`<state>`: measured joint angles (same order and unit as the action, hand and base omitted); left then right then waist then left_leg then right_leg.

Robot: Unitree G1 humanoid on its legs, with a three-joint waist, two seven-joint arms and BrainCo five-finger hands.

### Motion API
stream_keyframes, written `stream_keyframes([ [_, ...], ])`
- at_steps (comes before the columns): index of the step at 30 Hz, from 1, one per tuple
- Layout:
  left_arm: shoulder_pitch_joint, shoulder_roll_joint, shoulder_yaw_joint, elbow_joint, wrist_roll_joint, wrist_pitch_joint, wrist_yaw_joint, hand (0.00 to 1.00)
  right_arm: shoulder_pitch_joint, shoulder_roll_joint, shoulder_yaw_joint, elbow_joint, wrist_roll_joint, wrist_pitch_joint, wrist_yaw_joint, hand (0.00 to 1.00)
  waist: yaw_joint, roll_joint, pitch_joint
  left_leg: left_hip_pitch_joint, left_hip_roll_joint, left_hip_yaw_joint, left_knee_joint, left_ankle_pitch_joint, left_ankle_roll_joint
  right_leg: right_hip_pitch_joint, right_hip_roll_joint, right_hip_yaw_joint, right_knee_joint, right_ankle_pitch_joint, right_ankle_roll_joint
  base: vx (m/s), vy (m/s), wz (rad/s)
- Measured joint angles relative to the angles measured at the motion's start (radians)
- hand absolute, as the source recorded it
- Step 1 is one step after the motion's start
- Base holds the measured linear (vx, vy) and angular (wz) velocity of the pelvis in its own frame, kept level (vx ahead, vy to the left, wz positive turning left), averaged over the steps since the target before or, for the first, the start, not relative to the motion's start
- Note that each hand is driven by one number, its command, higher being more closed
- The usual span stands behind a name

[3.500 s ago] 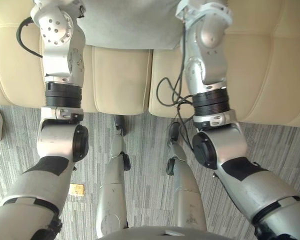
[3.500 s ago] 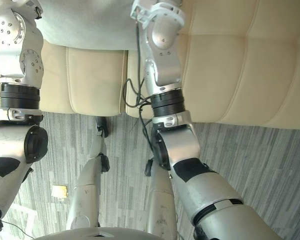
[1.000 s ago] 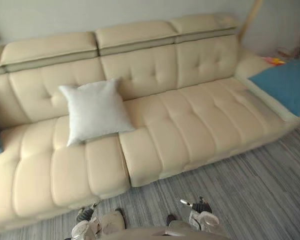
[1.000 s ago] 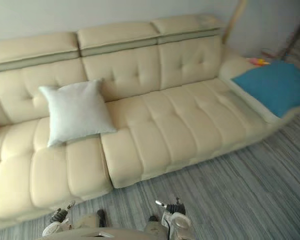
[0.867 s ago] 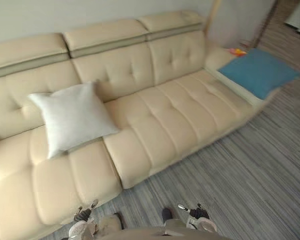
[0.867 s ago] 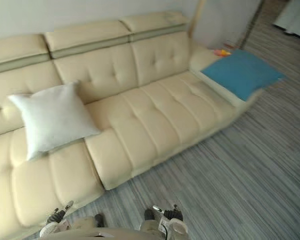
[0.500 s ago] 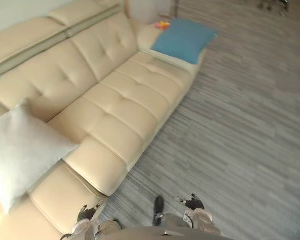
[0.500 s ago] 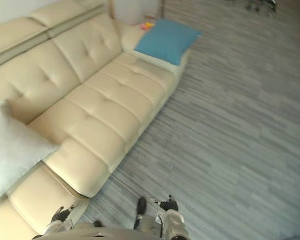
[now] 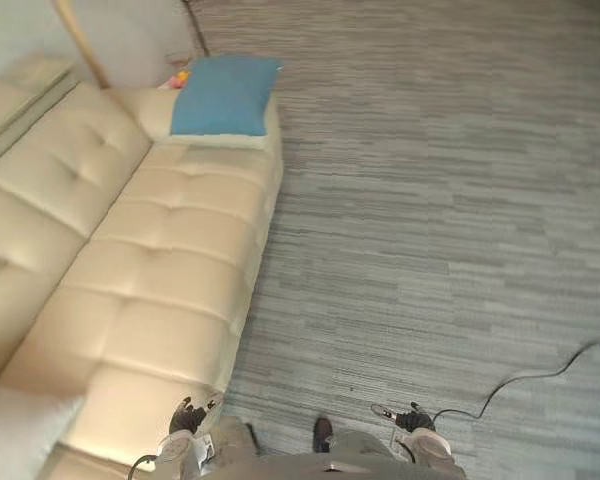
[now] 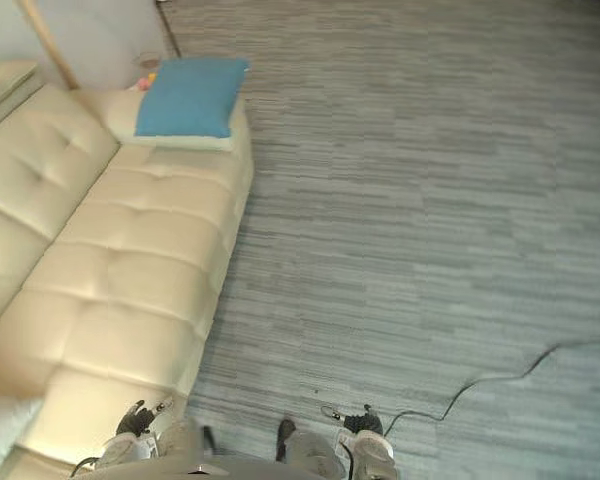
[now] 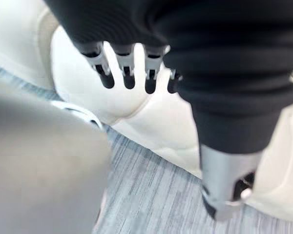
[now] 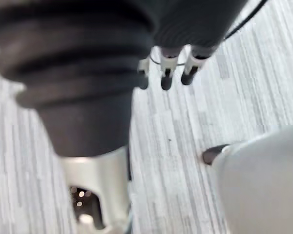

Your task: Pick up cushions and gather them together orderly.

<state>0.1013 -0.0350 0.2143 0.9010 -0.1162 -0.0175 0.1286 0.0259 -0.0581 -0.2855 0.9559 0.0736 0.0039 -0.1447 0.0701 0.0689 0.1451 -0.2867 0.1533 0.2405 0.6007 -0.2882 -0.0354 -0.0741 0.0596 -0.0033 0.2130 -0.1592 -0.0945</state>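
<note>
Two cushions on the cream sofa (image 9: 150, 250), blue cushion (image 9: 223, 94) lying flat at its far end, white cushion (image 9: 15, 445) at the near end, well apart, left hand (image 9: 187, 417) low by the sofa front, right hand (image 9: 412, 419) over the grey floor (image 9: 430, 200), both with fingers relaxed, empty.

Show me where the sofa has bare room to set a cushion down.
The sofa seat lies bare between the blue cushion at its far end and the white cushion at the near end. Those two ends are taken.
</note>
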Motion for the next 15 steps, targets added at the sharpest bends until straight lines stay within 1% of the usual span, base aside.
stream_keyframes([
  [1, 0.000, -0.002, -0.001, -0.015, 0.000, -0.004, 0.000, 0.00, 0.001, 0.002, -0.005, 0.000, 0.000, 0.000, -0.002, 0.00, 0.013, 0.001, 0.000, -0.023, -0.025, -0.026, -0.106, 0.032, -0.014, 0.019, -0.002, 0.018, -0.022, 0.000, 0.001, 0.28, 0.154, -0.84],
  [2, 0.002, -0.003, -0.003, -0.023, 0.002, -0.004, 0.000, 0.00, -0.001, 0.005, -0.011, 0.000, 0.001, 0.000, -0.007, 0.00, 0.020, 0.002, 0.000, -0.032, -0.043, -0.058, -0.243, 0.081, -0.024, 0.038, -0.002, 0.030, -0.046, -0.001, 0.002, 0.25, 0.148, -0.63],
  [3, 0.002, -0.003, -0.003, -0.025, 0.001, -0.005, 0.000, 0.00, -0.003, 0.007, -0.012, 0.000, 0.001, 0.000, -0.009, 0.00, 0.022, 0.003, -0.001, -0.036, -0.045, -0.071, -0.304, 0.103, -0.033, 0.049, 0.001, 0.038, -0.059, -0.002, 0.003, 0.46, 0.273, -0.79],
  [4, -0.001, -0.002, -0.003, -0.026, 0.002, -0.005, 0.000, 0.00, -0.004, 0.011, -0.012, 0.000, 0.002, -0.001, -0.009, 0.00, 0.034, -0.002, -0.001, -0.051, -0.048, -0.087, -0.377, 0.199, -0.039, 0.075, 0.003, 0.077, -0.086, -0.013, 0.021, 0.45, 0.256, -0.84],
  [5, -0.003, 0.000, -0.001, -0.025, 0.010, -0.004, 0.002, 0.00, -0.003, 0.011, -0.012, 0.000, 0.009, 0.000, -0.009, 0.00, 0.041, -0.010, -0.011, -0.050, -0.059, -0.089, -0.376, 0.263, -0.024, 0.085, -0.006, 0.111, -0.096, -0.028, 0.038, 0.59, 0.332, -0.82],
  [6, -0.003, 0.002, 0.000, -0.023, 0.014, -0.003, 0.003, 0.00, -0.004, 0.013, -0.012, -0.001, 0.011, -0.001, -0.009, 0.00, 0.039, -0.013, -0.017, -0.050, -0.069, -0.092, -0.372, 0.283, -0.006, 0.088, -0.014, 0.125, -0.098, -0.037, 0.047, 0.43, 0.237, -0.54],
  [7, -0.004, 0.009, 0.000, -0.023, 0.014, -0.004, 0.004, 0.00, -0.007, 0.017, -0.012, 0.003, 0.015, -0.001, -0.009, 0.00, 0.034, -0.025, -0.026, -0.050, -0.097, -0.101, -0.343, 0.273, 0.031, 0.088, -0.039, 0.136, -0.085, -0.058, 0.071, 0.56, 0.307, -0.34],
  [8, -0.004, 0.018, 0.000, -0.026, 0.014, -0.004, 0.006, 0.00, 0.004, 0.023, -0.012, 0.003, 0.019, 0.000, -0.008, 0.00, 0.030, -0.048, -0.032, -0.062, -0.117, -0.083, -0.299, 0.223, 0.055, 0.076, -0.064, 0.151, -0.046, -0.083, 0.088, 0.45, 0.234, -0.38],
  [9, -0.003, 0.020, 0.002, -0.024, 0.014, -0.004, 0.012, 0.00, 0.007, 0.034, -0.014, 0.003, 0.019, 0.000, -0.008, 0.00, 0.034, -0.069, -0.044, -0.059, -0.132, -0.049, -0.269, 0.188, 0.072, 0.043, -0.090, 0.160, 0.037, -0.113, 0.138, 0.66, 0.294, -0.41],
  [10, -0.002, 0.029, 0.000, -0.014, 0.014, -0.002, 0.019, 0.00, 0.010, 0.048, -0.014, 0.003, 0.017, 0.000, -0.006, 0.00, 0.034, -0.083, -0.055, -0.026, -0.150, -0.016, -0.248, 0.140, 0.092, 0.008, -0.107, 0.170, 0.170, -0.142, 0.206, 0.52, 0.202, -0.42],
  [11, -0.003, 0.031, -0.003, -0.014, 0.014, -0.002, 0.020, 0.00, 0.007, 0.052, -0.013, 0.003, 0.017, -0.001, -0.005, 0.00, 0.035, -0.084, -0.054, -0.008, -0.153, -0.007, -0.240, 0.123, 0.095, -0.017, -0.106, 0.176, 0.241, -0.143, 0.243, 0.60, 0.220, -0.47],
  [12, -0.003, 0.035, -0.011, -0.014, 0.014, -0.001, 0.022, 0.00, 0.002, 0.060, -0.011, 0.002, 0.015, -0.001, 0.000, 0.00, 0.034, -0.085, -0.047, 0.037, -0.159, 0.008, -0.237, 0.103, 0.102, -0.081, -0.107, 0.182, 0.441, -0.111, 0.364, 0.45, 0.147, -0.35],
  [13, -0.002, 0.049, -0.037, -0.011, 0.014, 0.005, 0.024, 0.00, -0.004, 0.062, -0.010, -0.019, 0.010, -0.009, 0.008, 0.00, 0.015, -0.083, -0.020, 0.138, -0.168, 0.005, -0.236, 0.090, 0.111, -0.152, -0.115, 0.157, 0.707, -0.056, 0.390, 0.44, 0.131, -0.19],
  [14, -0.002, 0.052, -0.049, -0.006, 0.014, 0.010, 0.024, 0.00, -0.001, 0.060, -0.010, -0.031, 0.008, -0.009, 0.008, 0.00, 0.007, -0.079, -0.015, 0.174, -0.169, 0.002, -0.240, 0.087, 0.115, -0.167, -0.125, 0.125, 0.772, -0.057, 0.379, 0.52, 0.113, 0.00],
  [15, 0.006, 0.052, -0.067, 0.002, 0.014, 0.016, 0.029, 0.00, 0.008, 0.051, -0.007, -0.049, 0.006, -0.011, 0.007, 0.00, -0.005, -0.061, -0.008, 0.275, -0.169, -0.003, -0.288, 0.082, 0.124, -0.212, -0.164, 0.007, 0.865, -0.075, 0.267, 0.55, 0.084, 0.02],
])
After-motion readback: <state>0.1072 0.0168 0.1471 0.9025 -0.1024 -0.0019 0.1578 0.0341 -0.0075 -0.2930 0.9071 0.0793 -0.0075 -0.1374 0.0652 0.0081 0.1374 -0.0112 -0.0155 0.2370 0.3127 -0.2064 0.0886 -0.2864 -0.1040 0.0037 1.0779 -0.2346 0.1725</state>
